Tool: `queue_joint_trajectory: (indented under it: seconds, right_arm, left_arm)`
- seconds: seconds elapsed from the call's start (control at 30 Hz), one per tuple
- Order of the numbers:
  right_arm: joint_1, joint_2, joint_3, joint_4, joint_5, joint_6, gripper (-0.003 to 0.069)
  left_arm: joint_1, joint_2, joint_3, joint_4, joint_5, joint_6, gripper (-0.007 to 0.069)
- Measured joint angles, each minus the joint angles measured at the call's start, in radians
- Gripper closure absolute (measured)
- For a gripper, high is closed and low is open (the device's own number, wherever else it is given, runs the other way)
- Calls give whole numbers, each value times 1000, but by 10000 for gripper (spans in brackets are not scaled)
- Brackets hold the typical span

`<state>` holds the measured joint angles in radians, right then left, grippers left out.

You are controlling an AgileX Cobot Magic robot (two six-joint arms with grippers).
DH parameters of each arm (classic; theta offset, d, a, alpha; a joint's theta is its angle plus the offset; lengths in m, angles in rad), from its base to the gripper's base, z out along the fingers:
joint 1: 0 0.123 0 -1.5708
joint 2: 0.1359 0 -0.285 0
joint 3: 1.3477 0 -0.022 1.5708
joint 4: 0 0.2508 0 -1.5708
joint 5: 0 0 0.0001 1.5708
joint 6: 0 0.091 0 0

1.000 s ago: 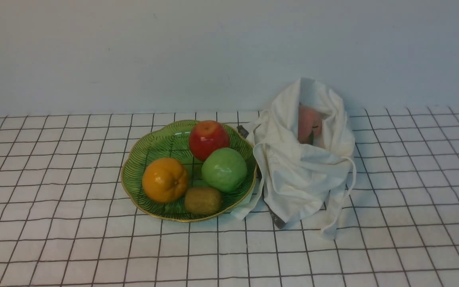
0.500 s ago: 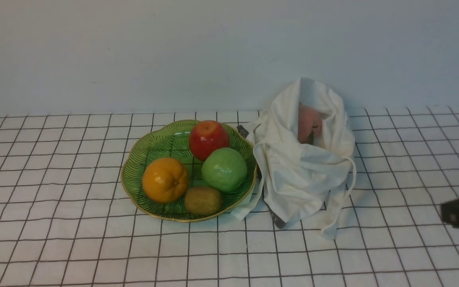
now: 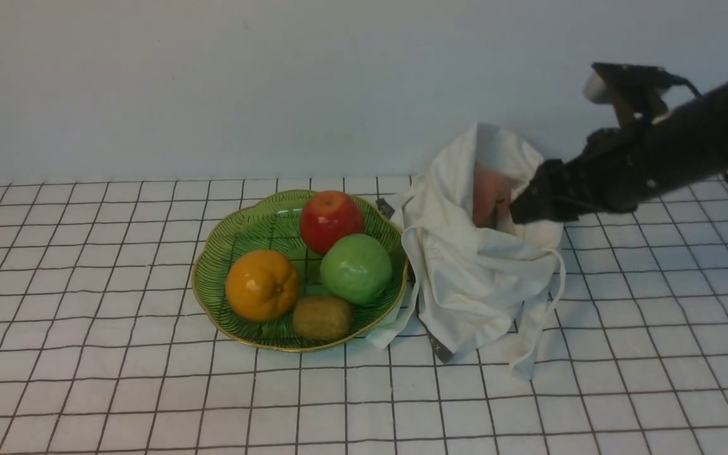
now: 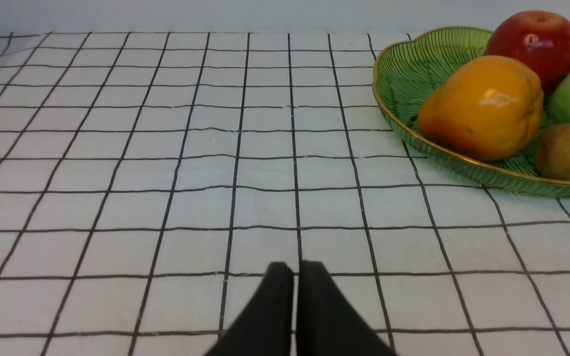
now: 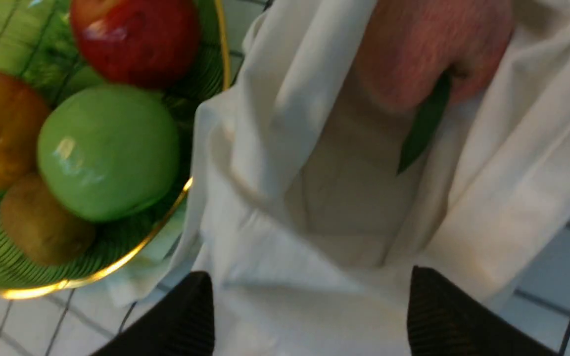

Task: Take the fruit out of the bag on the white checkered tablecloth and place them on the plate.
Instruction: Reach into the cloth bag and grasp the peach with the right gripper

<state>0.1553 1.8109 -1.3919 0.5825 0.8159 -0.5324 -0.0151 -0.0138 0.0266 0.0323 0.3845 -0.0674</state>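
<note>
The fruit, a pale pink fuzzy peach [image 3: 489, 196] with a dark green leaf, lies inside the mouth of the white cloth bag [image 3: 471, 278] on the white checkered tablecloth [image 3: 86, 379]. My right gripper [image 3: 519, 212] hovers at the bag's opening, just right of the peach, without touching it. In the right wrist view the gripper [image 5: 309, 282] is open, its fingers spread above the bag [image 5: 314, 198], and the peach [image 5: 428, 49] lies beyond them. The green leaf-patterned plate [image 3: 237, 234] sits left of the bag. My left gripper [image 4: 292, 267] is shut over bare cloth, left of the plate [image 4: 403, 64].
On the plate lie a red apple [image 3: 331, 220], a green apple [image 3: 356, 268], an orange [image 3: 261, 284] and a kiwi [image 3: 321, 317]. The bag's straps [image 3: 528, 341] trail toward the front. A plain wall [image 3: 212, 95] stands close behind the table.
My right arm came in from the right edge, sank and swung left to the bag's mouth. The bag, the peach and the plate have not moved.
</note>
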Motion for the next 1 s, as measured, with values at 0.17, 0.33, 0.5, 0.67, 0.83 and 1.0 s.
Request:
queue_joint_trajectory:
  seconds: [0.17, 0.33, 0.5, 0.67, 0.83, 1.0]
  right_arm:
    - [0, 261, -284, -93, 35, 80, 106]
    - [0, 415, -498, -139, 125, 95, 100]
    - [0, 533, -690, -185, 214, 119, 99]
    - [10, 559, -732, -184, 236, 133, 99]
    - [29, 563, -732, -186, 264, 136, 99]
    - [32, 582, -735, -206, 256, 136, 99]
  left_arm:
    - [0, 0, 0, 0, 0, 0, 629]
    - [0, 0, 0, 0, 0, 0, 629]
    - [0, 0, 0, 0, 0, 0, 629]
    - [0, 0, 0, 0, 0, 0, 629]
    - [0, 0, 0, 0, 0, 0, 629]
    - [0, 0, 0, 0, 0, 0, 629]
